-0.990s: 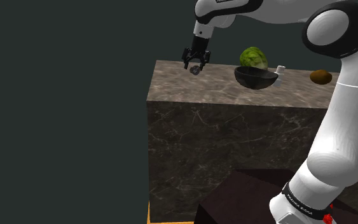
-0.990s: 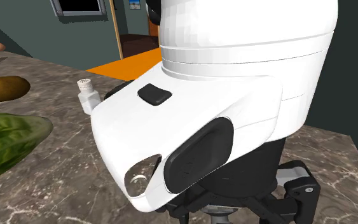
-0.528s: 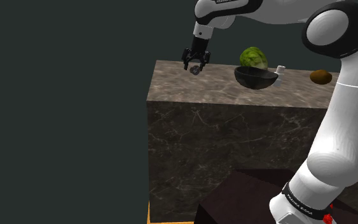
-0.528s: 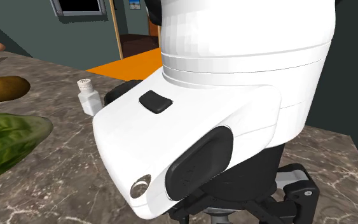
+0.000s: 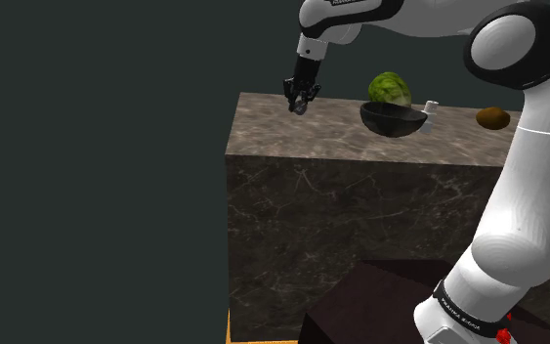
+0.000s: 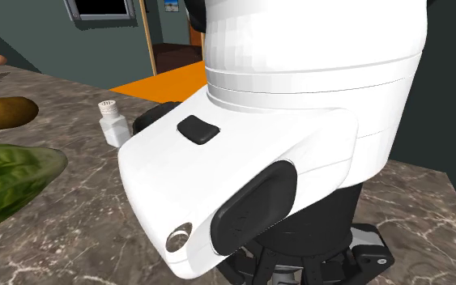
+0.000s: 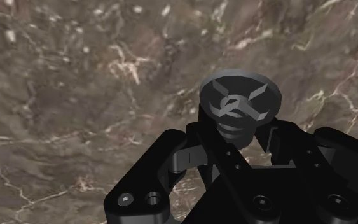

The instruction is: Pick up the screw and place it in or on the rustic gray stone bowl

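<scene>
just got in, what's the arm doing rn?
The white Franka arm's black gripper is shut on the dark grey cross-head screw, clasping its shank. It is low over the brown marble counter, near the end on the shoulder view's left. The dark round bowl sits further along the counter toward that view's right, apart from the gripper. The screw is not in the bowl yet.

Dark grey screw (image 7: 240,102), cross-slotted head; all-black gripper (image 7: 238,143); white arm (image 5: 531,166) with dark joints; brown marble counter (image 5: 292,137) with pale veins; near-black bowl (image 5: 393,119); green lettuce (image 5: 389,88); brown kiwi (image 5: 492,118); white bottle (image 6: 112,123); orange floor (image 6: 161,81).
</scene>
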{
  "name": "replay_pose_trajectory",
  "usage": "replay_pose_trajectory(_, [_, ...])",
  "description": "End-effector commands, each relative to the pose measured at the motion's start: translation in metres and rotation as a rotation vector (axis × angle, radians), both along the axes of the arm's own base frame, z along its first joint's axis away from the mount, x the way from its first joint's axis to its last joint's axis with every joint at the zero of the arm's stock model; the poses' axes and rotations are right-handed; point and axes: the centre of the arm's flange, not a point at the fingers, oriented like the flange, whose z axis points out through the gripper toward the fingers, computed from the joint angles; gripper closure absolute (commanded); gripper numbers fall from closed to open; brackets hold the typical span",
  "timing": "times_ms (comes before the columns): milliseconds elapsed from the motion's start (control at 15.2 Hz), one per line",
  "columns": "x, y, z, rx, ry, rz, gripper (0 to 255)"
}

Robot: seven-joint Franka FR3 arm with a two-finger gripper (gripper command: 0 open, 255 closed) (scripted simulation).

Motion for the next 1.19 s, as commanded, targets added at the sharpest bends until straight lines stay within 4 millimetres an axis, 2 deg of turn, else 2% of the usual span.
replay_pose_trajectory(0, [0.000, 0.000, 0.000, 0.000, 0.000, 0.000, 255])
replay_pose_trajectory(132, [0.000, 0.000, 0.000, 0.000, 0.000, 0.000, 255])
replay_pose_trajectory(1122, [0.000, 0.000, 0.079, 0.000, 0.000, 0.000, 255])
